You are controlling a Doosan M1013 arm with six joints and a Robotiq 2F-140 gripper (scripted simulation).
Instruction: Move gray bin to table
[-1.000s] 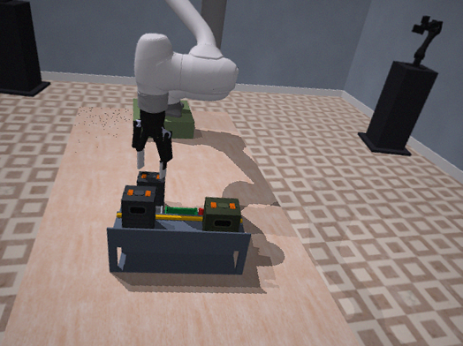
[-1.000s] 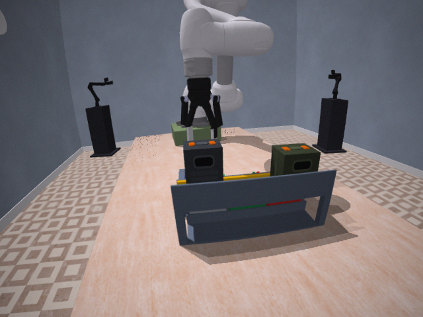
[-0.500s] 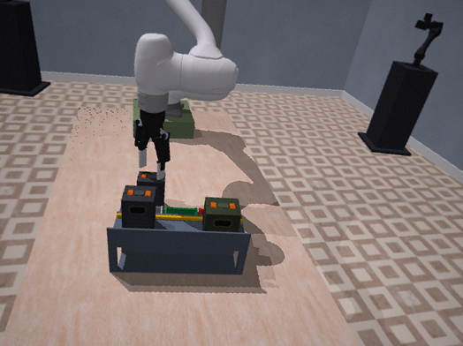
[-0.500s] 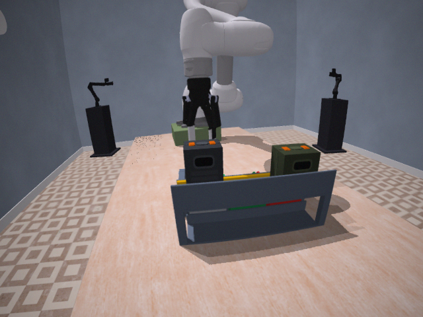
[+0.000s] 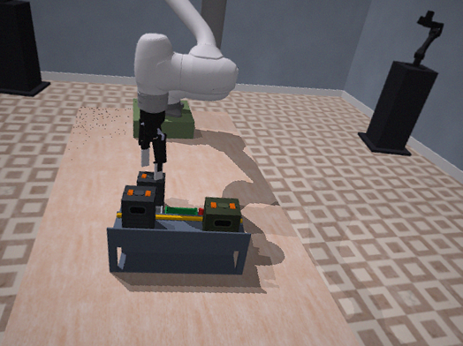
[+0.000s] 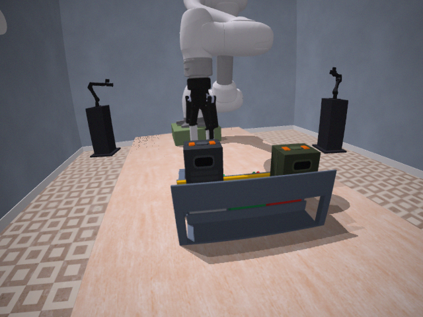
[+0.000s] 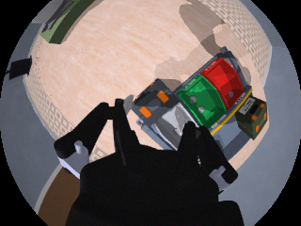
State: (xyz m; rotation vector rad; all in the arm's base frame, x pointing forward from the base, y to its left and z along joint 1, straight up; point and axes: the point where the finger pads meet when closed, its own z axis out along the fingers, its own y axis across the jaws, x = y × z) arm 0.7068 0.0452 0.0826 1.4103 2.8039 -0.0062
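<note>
The gray open bin (image 7: 170, 126) sits on the blue-gray shelf (image 5: 175, 254) (image 6: 252, 192), left of the green bin (image 7: 210, 109) (image 5: 181, 211) and the red bin (image 7: 225, 77) (image 5: 200, 211). Pale parts show inside it; my finger hides some. The exterior view shows only thin strips of the bins' undersides. My gripper (image 5: 151, 171) (image 6: 201, 137) (image 7: 153, 106) is open, partly spread, and empty. It hangs above the dark case at the shelf's open front, turned relative to the shelf in the wrist view.
A dark case (image 5: 151, 182) (image 7: 152, 96) stands before the gray bin. Another dark case (image 5: 136, 214) (image 6: 203, 170) stands behind it, and an olive case (image 5: 219, 222) (image 6: 295, 158) (image 7: 251, 121) behind the red end. A yellow bar (image 5: 180, 217) (image 6: 246, 177) runs along the shelf's back.
</note>
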